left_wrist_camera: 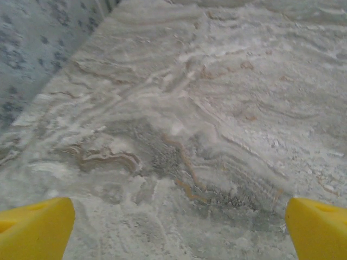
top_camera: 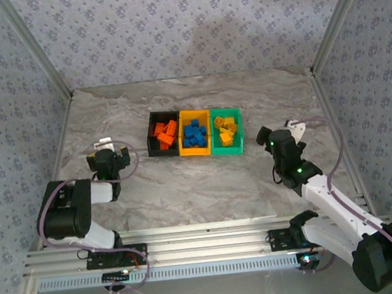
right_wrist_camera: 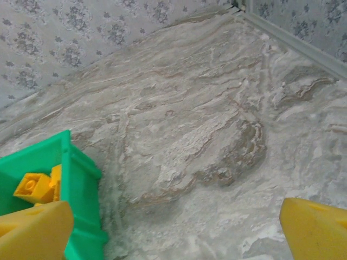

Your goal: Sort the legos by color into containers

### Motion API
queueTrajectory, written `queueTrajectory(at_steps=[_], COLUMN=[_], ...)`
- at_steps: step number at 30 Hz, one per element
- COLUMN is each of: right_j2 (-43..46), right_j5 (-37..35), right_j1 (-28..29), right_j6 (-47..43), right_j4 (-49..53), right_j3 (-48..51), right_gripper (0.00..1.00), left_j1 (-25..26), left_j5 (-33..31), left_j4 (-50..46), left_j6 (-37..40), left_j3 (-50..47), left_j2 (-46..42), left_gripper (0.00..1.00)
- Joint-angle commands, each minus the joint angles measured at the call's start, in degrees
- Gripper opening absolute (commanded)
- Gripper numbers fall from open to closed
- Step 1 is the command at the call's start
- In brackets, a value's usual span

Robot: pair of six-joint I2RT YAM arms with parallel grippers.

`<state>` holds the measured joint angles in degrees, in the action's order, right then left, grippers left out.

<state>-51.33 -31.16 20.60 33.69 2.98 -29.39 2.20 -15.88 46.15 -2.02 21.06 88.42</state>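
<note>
marbled grey tabletop (top_camera: 206,181): left gripper (left_wrist_camera: 178,230) at nine o'clock of the bins, right gripper (right_wrist_camera: 176,230) at three, both jaws wide open, empty. farther back, black plastic bin (top_camera: 150,134) holds red-orange lego bricks (top_camera: 166,134), yellow-orange bin (top_camera: 195,153) blue bricks (top_camera: 194,134), green bin (top_camera: 228,151) yellow-orange bricks (top_camera: 226,130).

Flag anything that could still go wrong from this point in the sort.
1. The open right gripper sits close beside the green bin. A sideways swing could knock the bin and spill the yellow bricks.
2. The red-orange bricks look heaped in the black bin, so a bump might tip one out onto the table.
</note>
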Motion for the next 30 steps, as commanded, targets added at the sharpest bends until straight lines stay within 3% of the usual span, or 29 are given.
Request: queueTrajectory(at_steps=[1,4,9,17,21,24,30], right_j2=[0.39,-0.68,-6.05,-25.74,-36.61,-36.00,-36.01], right_j5=[4.71,4.06,2.91,13.84,17.53,21.65,20.35], right_j1=[-3.11,-5.25,-8.85,-17.76,-18.56,-20.81,-21.04], right_j6=[-10.85,-17.43,-30.17,-34.95,-35.74,-33.75,-33.34], right_j4=[-9.28,-14.31,-25.70,-50.13,-58.30,-50.77,-52.36], right_j3=[2.49,4.32,6.89,11.50,10.96,7.89,8.33], right_gripper=[1.00,1.00,1.00,1.00,1.00,1.00,1.00], left_j1=[-2.37,-1.86,-1.76,-1.80,-1.80,-1.77,-1.80], left_j5=[7.35,3.20,2.76,2.86,3.00,3.19,3.31], left_j4=[2.34,3.60,3.71,3.26,3.18,3.16,3.16], left_j6=[-0.76,-1.50,-1.78,-1.77,-1.68,-1.67,-1.61], left_j3=[1.77,1.22,1.09,1.18,1.23,1.33,1.27], left_j2=[-0.28,-0.29,-0.40,-0.50,-0.60,-0.46,-0.45], left_gripper=[1.00,1.00,1.00,1.00,1.00,1.00,1.00])
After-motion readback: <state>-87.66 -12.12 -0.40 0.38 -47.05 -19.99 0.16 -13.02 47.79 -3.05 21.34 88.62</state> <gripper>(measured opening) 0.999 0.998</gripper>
